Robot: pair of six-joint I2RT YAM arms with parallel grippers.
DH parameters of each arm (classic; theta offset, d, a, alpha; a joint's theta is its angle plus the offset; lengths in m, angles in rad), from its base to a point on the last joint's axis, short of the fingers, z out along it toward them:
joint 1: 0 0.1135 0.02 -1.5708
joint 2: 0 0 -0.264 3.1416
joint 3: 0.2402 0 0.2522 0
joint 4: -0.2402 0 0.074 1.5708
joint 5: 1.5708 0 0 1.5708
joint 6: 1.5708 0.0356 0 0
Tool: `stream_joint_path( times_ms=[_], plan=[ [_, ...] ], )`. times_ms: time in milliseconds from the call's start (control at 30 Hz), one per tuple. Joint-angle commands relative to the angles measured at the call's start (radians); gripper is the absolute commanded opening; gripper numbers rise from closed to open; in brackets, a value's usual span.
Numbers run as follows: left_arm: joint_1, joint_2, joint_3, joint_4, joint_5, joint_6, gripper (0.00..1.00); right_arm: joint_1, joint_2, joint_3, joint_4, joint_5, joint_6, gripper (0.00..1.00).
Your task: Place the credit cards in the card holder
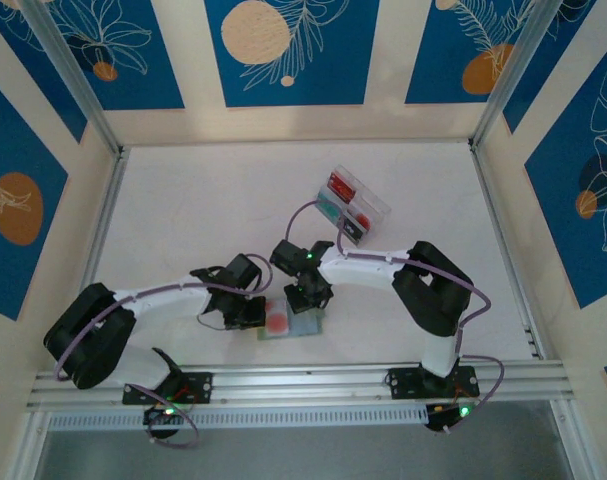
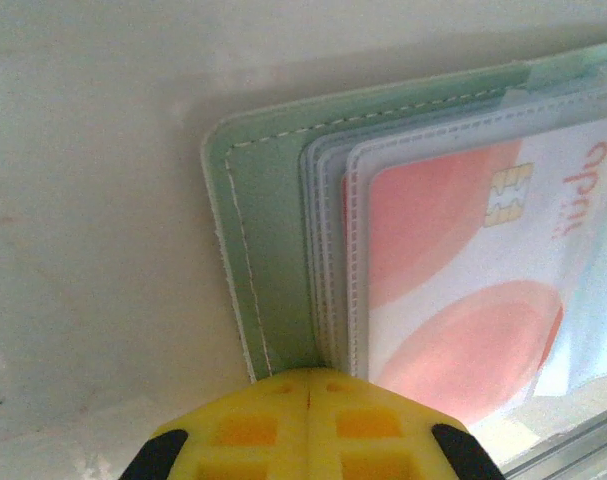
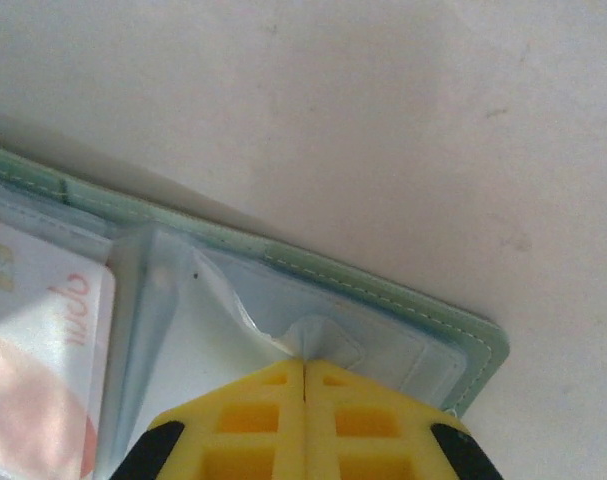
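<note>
Sage-green card holder (image 1: 305, 326) lies open on the counter (image 1: 203, 210) between our hands; a white-and-red card (image 2: 453, 300) sits sleeved inside. Our left hand (image 2: 308, 378) is closed at its edge; our right hand (image 3: 303, 362) pinches its clear sleeve (image 3: 223, 300).

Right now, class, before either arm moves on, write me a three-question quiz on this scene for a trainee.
1. Where does the card with red circles lie?
A) flat on the bare table
B) inside a clear sleeve of the open card holder
C) standing on edge against the wall
2. True or false: the right gripper has its jaws wide open.
3. Fill the gap: seen from the top camera, the clear box with red and teal items lies ___ from the arm bases than the card holder (nearer / farther).

Key: 1 B. 2 False: the jaws are shut, tips on the holder's clear sleeve. 3 farther.
</note>
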Motion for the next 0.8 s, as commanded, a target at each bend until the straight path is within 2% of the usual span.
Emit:
stream_joint_path(
  times_ms=[0, 167, 267, 367, 533, 767],
  plan=[
    [-0.018, 0.08, -0.077, 0.099, -0.021, -0.021, 0.0, 0.025, -0.02, 0.059, -0.08, 0.009, -0.004, 0.0],
    [-0.024, 0.083, -0.073, 0.103, -0.024, -0.028, 0.0, 0.037, -0.02, 0.12, -0.098, -0.046, -0.003, 0.0],
    [-0.029, 0.081, -0.072, 0.109, -0.023, -0.034, 0.0, 0.034, -0.002, 0.147, -0.092, -0.113, -0.001, 0.0],
    [-0.032, 0.075, -0.069, 0.112, -0.018, -0.043, 0.0, 0.031, 0.019, 0.157, -0.051, -0.205, 0.014, 0.04],
    [-0.033, 0.041, -0.066, 0.11, -0.005, -0.066, 0.0, 0.01, 0.049, 0.137, 0.065, -0.373, 0.073, 0.22],
    [-0.026, -0.033, -0.055, 0.065, -0.001, -0.093, 0.06, -0.012, 0.034, 0.101, 0.172, -0.491, 0.107, 0.4]
  ],
)
